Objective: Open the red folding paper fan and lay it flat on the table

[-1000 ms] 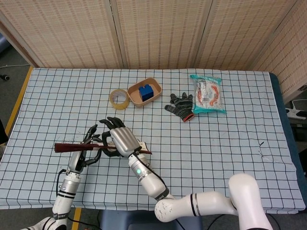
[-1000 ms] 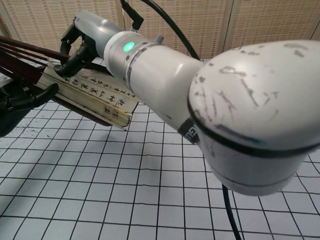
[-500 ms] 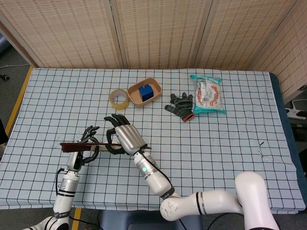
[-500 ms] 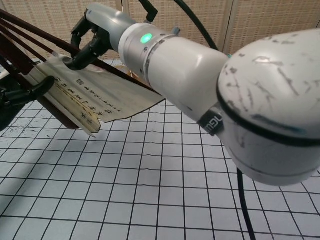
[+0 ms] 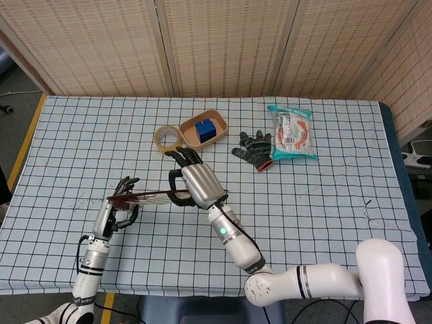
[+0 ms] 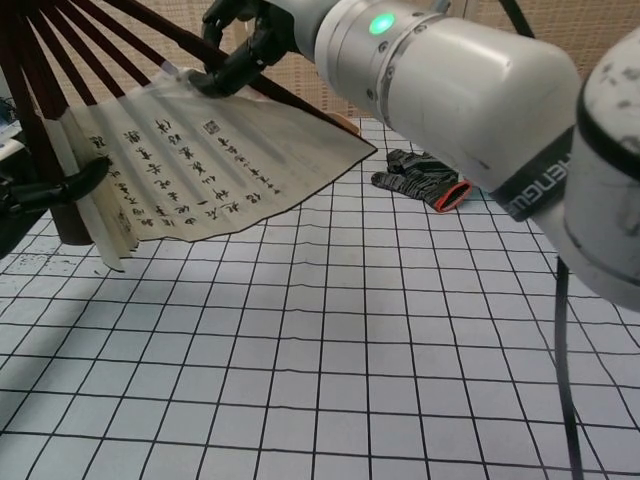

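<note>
Comparing with a second ago, the fan [image 6: 210,155] is way more spread out: back then it was a tight bundle of ribs with just a wedge of paper showing in the chest view, and now a wide sheet of cream paper with dark writing hangs between the dark red ribs. From the head view the fan [image 5: 150,197] is seen edge-on as a thin reddish line held above the desk [image 5: 324,202], so not lying flat yet.

The right robot hand [image 5: 197,183] has moved up and to the right since the earlier frame, its fingers clamped on the outer ribs at the far end; in the chest view the same right robot hand [image 6: 243,45] pinches the top edge of the paper. The left robot hand [image 5: 119,206] holds the left side of the fan, fingers wrapped around it (it has barely shifted).

Containers: a small tan bowl [image 5: 214,121] sits toward the back of the desk with a blue block [image 5: 204,127] inside it. Just beside it on the left is a roll of tape [image 5: 167,138]. A dark glove [image 5: 255,149] lies to the right of the bowl, next to a teal snack packet [image 5: 291,133].
</note>
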